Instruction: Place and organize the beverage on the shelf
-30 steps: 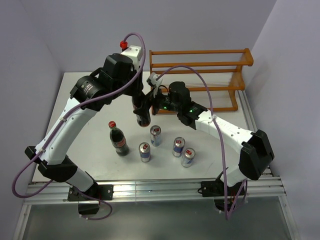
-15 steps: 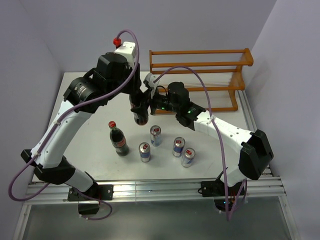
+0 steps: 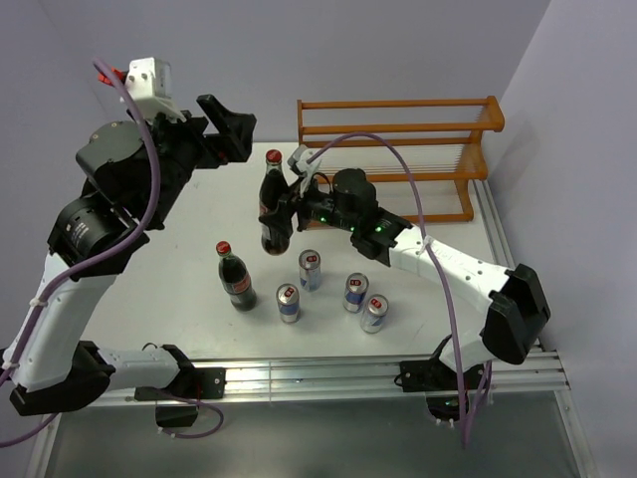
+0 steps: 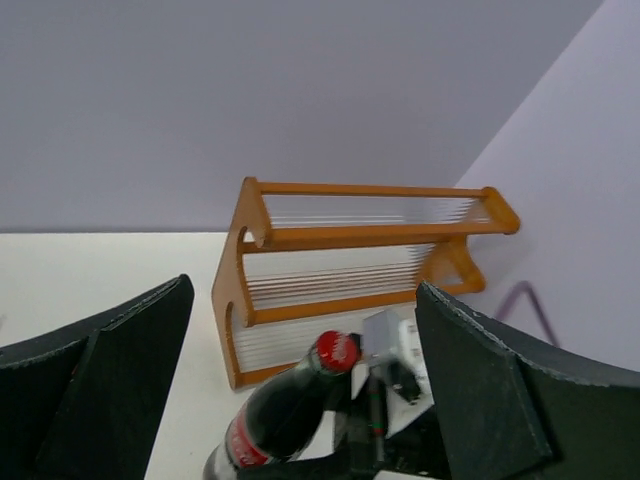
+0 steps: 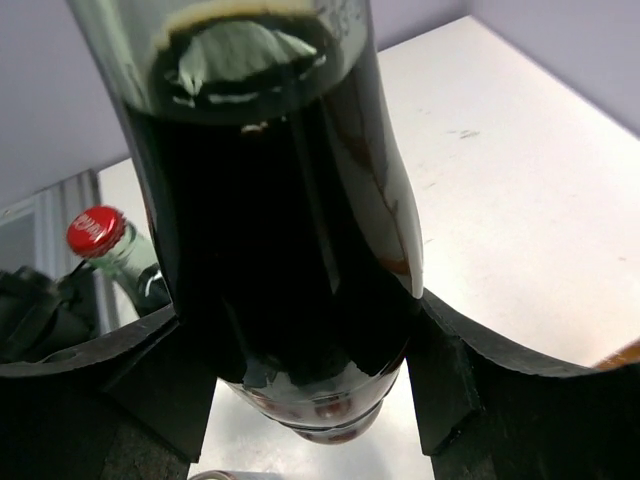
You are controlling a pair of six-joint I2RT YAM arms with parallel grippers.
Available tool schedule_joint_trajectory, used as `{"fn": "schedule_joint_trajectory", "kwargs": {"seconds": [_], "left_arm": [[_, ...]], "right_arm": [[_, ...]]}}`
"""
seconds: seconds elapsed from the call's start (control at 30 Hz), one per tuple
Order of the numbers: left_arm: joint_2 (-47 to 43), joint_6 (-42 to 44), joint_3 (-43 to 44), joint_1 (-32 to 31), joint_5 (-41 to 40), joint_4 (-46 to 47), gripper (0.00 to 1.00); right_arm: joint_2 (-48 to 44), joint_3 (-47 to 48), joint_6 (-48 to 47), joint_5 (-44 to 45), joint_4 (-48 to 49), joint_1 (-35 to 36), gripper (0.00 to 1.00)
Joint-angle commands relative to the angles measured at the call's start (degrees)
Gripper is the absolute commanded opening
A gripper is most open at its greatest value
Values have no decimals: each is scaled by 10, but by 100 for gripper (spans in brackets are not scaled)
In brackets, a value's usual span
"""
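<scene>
Right hand (image 5: 300, 395) clamps a dark cola bottle (image 5: 290, 250), one black finger (image 5: 130, 390) on each side of its lower body, and the rounded base shows below them. A second bottle's red cap (image 5: 97, 231) is at the left. White tabletop (image 5: 520, 180) behind.

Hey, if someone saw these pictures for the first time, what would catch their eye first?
The cola bottle gripped by the right end effector at mid-table, just left of the empty shelf, draws the eye first. Next is the left end effector, wide open and raised off to the bottle's left. A second bottle and four cans stand nearer the front edge.
</scene>
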Motion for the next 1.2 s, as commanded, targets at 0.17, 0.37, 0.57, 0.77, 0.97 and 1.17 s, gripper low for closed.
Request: {"fn": "schedule_joint_trajectory", "kwargs": {"seconds": [0.17, 0.37, 0.57, 0.77, 0.97, 1.17], "left_arm": [[-47, -39, -115, 10, -123, 25, 100], [-79, -64, -183, 94, -92, -5, 99], [-134, -71, -302, 207, -16, 14, 99], [-189, -65, -441, 268, 14, 60, 99], [-217, -51, -504, 293, 15, 90, 100], [-237, -51, -535, 294, 0, 103, 100]], "right_arm": [[-91, 94, -28, 144, 91, -4, 0], [-83, 187, -35, 245, -5, -23, 0], [-61, 263, 0, 222, -47, -100, 0], [-28, 340, 33, 184, -71, -171, 0], [56, 473, 21, 148, -131, -225, 0], [149, 597, -6, 144, -171, -234, 0]]}}
